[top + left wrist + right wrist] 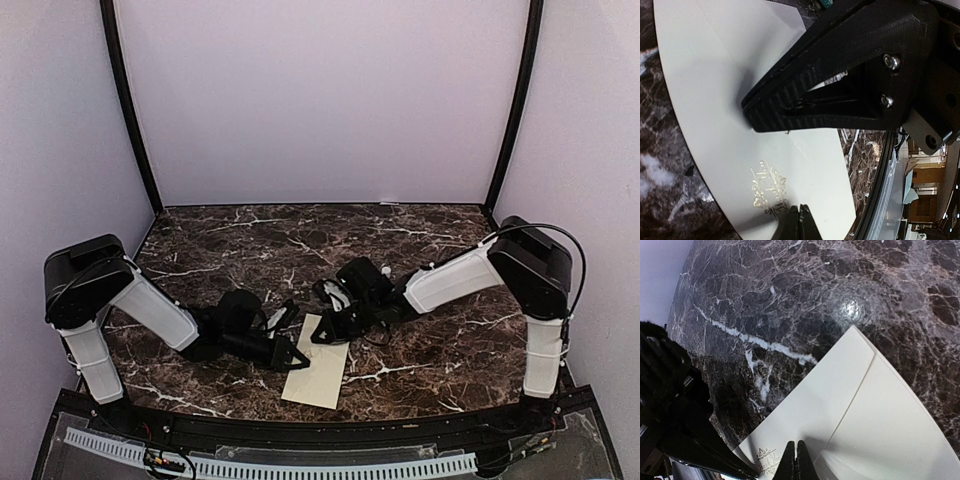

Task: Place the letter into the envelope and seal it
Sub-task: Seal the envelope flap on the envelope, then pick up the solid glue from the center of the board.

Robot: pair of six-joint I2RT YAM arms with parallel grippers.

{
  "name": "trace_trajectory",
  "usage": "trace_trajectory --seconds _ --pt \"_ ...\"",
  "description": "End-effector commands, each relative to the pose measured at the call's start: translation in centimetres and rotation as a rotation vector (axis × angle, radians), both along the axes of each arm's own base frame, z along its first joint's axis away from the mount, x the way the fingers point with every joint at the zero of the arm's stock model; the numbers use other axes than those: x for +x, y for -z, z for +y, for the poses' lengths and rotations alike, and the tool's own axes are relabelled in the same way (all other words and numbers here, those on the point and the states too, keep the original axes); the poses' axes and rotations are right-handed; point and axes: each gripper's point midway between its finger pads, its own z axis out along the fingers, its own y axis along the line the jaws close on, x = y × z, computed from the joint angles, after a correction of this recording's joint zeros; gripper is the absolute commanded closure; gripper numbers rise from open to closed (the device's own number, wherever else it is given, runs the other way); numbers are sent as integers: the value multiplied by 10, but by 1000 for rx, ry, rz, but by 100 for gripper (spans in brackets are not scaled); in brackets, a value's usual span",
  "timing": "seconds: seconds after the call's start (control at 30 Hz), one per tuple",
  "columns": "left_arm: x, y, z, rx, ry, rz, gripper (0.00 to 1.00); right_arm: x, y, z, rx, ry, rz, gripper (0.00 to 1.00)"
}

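Only writing is a small gold emblem (pixel 769 192) on the envelope (pixel 715 100): ornate script inside a scrolled crest. In the right wrist view the emblem (pixel 767 462) reads roughly "Thank You", cut off by the bottom edge. In the left wrist view it lies sideways, shiny, and the letters can't be made out for sure.

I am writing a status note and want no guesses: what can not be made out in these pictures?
The letter: in no view; whether it is inside the envelope cannot be told.
The wording of the emblem: blurred in the left wrist view, partly behind the left fingers; cut by the bottom edge in the right wrist view.
The envelope's far end, top view: under the right fingers.
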Motion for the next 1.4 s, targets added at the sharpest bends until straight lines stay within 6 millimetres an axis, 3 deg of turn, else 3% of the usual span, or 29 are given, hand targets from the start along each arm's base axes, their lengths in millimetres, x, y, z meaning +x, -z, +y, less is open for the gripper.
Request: trace_trajectory --seconds 0.0,0.43,0.63,1.0,1.37 --pt "-9 19 13 88 -1 47 100 -28 14 -11 -56 -8 58 100" --pt "-8 18 13 88 -5 46 100 -63 6 -7 -44 -33 88 100" --pt "-8 18 14 88 -6 43 100 -70 5 -4 -46 -53 88 100" --pt "-10 18 16 94 -5 46 100 -49 23 -32 -176 28 33 100" --pt "-10 18 17 97 -7 43 100 -36 32 -48 -209 67 22 100"
